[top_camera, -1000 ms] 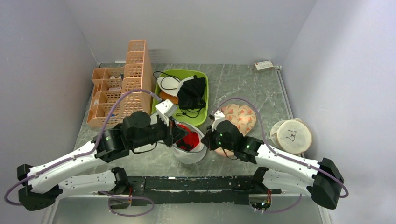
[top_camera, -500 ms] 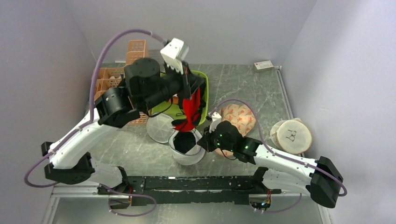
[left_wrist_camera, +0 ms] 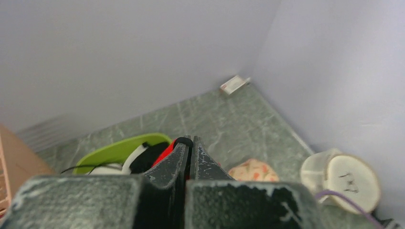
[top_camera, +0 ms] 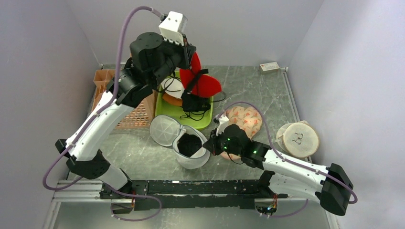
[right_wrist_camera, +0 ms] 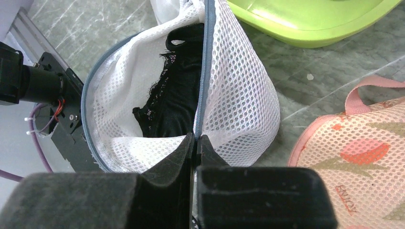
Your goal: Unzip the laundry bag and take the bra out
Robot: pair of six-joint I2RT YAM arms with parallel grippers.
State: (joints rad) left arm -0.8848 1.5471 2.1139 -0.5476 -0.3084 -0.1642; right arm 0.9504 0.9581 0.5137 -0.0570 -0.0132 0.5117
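This place looks like a robot laboratory, not a home. Two white robot arms, the left arm [top_camera: 102, 124] and the right arm [top_camera: 291, 167], are bolted to a black metal rail [top_camera: 200, 187] at the near edge of a grey-green worktop [top_camera: 248, 86] with a stone pattern. Plain pale walls [top_camera: 38, 71] close the worktop on three sides, like a test booth. Purple cables [top_camera: 120, 45] run along the arms. The laundry bag [top_camera: 193, 160], a green tray [top_camera: 206, 121] and an orange basket [top_camera: 141, 114] are household things set on it.

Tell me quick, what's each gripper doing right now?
Left gripper: closed on the bra, held up in the air.
Right gripper: closed on the laundry bag at its rim.
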